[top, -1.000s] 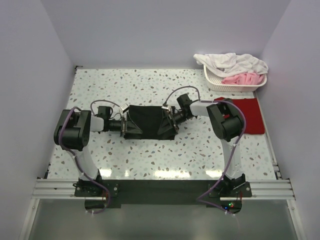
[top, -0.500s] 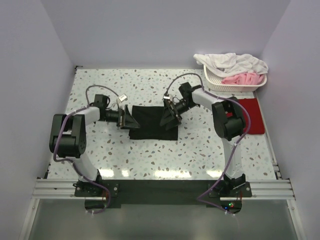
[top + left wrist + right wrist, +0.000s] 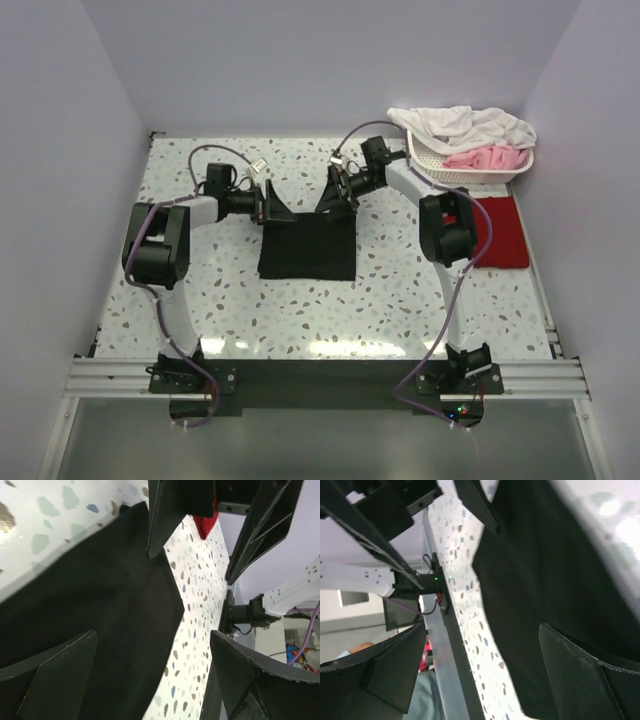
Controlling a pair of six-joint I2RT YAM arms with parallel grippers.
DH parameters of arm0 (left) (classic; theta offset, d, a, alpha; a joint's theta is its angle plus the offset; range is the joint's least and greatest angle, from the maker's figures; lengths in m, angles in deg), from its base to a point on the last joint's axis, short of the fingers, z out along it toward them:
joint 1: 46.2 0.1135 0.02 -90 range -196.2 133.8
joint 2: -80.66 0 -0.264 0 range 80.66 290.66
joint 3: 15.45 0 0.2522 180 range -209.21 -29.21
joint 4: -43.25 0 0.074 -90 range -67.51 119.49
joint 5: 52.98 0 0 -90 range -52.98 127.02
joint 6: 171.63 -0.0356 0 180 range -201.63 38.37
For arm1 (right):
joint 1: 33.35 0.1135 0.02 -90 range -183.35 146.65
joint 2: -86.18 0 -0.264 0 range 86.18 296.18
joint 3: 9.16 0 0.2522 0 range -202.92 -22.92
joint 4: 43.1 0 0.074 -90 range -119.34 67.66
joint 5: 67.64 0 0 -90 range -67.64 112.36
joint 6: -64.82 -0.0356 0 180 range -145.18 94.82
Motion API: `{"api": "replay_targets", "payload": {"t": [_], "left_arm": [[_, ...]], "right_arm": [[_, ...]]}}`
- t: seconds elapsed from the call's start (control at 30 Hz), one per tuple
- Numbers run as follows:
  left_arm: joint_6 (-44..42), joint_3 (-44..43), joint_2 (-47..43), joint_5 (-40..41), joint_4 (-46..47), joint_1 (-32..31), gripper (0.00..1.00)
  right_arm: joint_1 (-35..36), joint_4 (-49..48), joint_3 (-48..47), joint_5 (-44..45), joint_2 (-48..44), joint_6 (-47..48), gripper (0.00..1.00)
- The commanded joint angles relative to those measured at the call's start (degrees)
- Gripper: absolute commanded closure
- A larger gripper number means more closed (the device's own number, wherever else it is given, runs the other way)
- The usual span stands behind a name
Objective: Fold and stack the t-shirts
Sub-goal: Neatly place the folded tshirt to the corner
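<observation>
The black t-shirt lies folded in a flat rectangle at the table's middle; it also shows in the left wrist view and the right wrist view. My left gripper hovers over its far left corner and my right gripper over its far right corner. Both face each other. In its own view each gripper, the left and the right, has its jaws wide apart with nothing between them. The dark red t-shirt lies folded at the right edge.
A white basket with white and pink clothes stands at the far right corner, close behind my right arm. Walls enclose the table on the left, far and right sides. The speckled tabletop shows around the black shirt.
Both grippers have moved from the black shirt's sides toward the far side of the table. The shirt stays flat on the table in about the same place.
</observation>
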Motion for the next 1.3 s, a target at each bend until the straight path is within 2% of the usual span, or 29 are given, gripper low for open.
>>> {"api": "replay_targets", "payload": {"t": [0.0, 0.07, 0.33, 0.43, 0.57, 0.73, 0.8, 0.83, 0.93, 0.97, 1.0, 1.03, 1.07, 1.13, 1.2, 1.27], "left_arm": [[4.93, -4.07, 2.84, 2.4, 8.69, -0.09, 0.0], [5.72, -5.04, 5.04, 3.37, 10.62, 0.18, 0.0], [14.5, -2.76, 12.07, 5.84, 21.59, 3.43, 0.01], [16.01, -1.53, 13.22, 6.19, 22.23, 4.22, 0.01], [16.27, 0.14, 13.48, 6.98, 21.62, 4.4, 0.02], [16.89, 0.23, 9.64, 5.23, 22.49, 4.4, 0.02], [13.21, -1.61, 6.82, 4.96, 18.84, 4.4, 0.03], [7.36, -4.4, 4.11, 5.31, 15.67, 4.4, 0.03], [-2.85, -8.55, -1.08, 8.02, 1.96, 4.22, 0.03], [-18.64, -11.95, -5.98, 14.13, -12.26, 2.57, 0.05], [-18.8, -11.99, -6.03, 14.19, -12.4, 2.55, 0.05], [-28.2, -12.86, -7.16, 18.97, -15.53, 0.38, 0.05], [-32.29, -12.6, -8.39, 21.54, -19.83, -0.95, 0.05], [-41.42, -9.55, -12.52, 28.21, -20.92, -5.33, 0.05], [-45.85, -4.2, -16.55, 32.53, -18.39, -8.68, 0.06], [-51.04, -0.58, -19.72, 38.43, -13.21, -14.3, 0.07]], "right_arm": [[-1.2, -6.36, -0.6, 0.78, 2.44, -4.75, 0.01], [-2.69, -10.57, 0.11, 1.22, 4.02, -7.55, 0.01], [-4.89, -11.03, 0.02, 2.1, 8.59, -7.3, 0.01], [-5.68, -11.73, 0.55, 1.92, 10.09, -8.27, 0.01], [-6.3, -14.81, 1.78, 0.08, 11.5, -11.35, 0.01], [-6.3, -14.81, -1.9, -0.1, 8.7, -12.13, 0.01], [-6.39, -15.95, -2.52, 0.6, 6.15, -13.01, 0.01], [-6.39, -17.17, -2.26, 1.39, 3.09, -14.06, 0.01], [-6.3, -17.28, -0.86, 3.76, -2.02, -13.9, 0.01], [-6.3, -10.4, -0.51, 13.34, -8.21, -10.07, 0.01], [-6.3, -10.33, -0.5, 13.44, -8.28, -8.29, 0.01], [-6.39, -5.54, -0.16, 17.09, -10.97, -6.79, 0.01], [-6.3, -3.49, 1.24, 24.35, -12.74, -5.13, 0.01], [-6.3, 1.15, 3.18, 30.02, -15.91, 1.2, 0.01], [-6.39, 4.33, 5.46, 36.69, -19.78, 5.59, 0.01], [-6.74, 9.08, 7.22, 39.7, -21.46, 7.28, 0.01]]}}
